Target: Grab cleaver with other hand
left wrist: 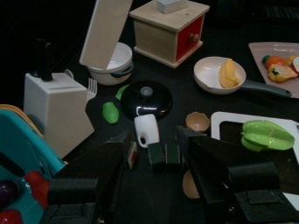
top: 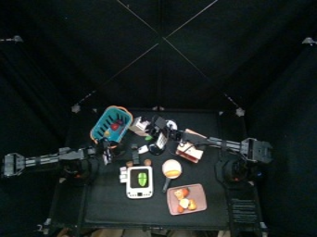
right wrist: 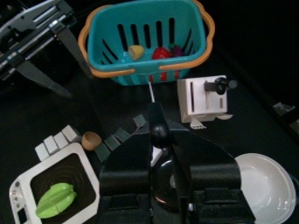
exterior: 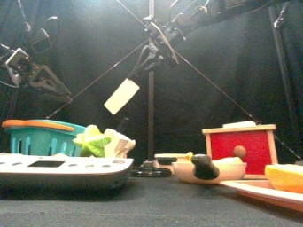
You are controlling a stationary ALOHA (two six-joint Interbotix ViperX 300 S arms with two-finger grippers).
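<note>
We judge the handover about to start: at the left, our left gripper (left wrist: 170, 162) hangs high with jaws spread wide and nothing in them. One cleaver (exterior: 122, 96) dangles high over the table's middle, blade down, pinched by the right gripper (exterior: 147, 58). Next, the left must move in and close on it. We count one cleaver and two grippers.
</note>
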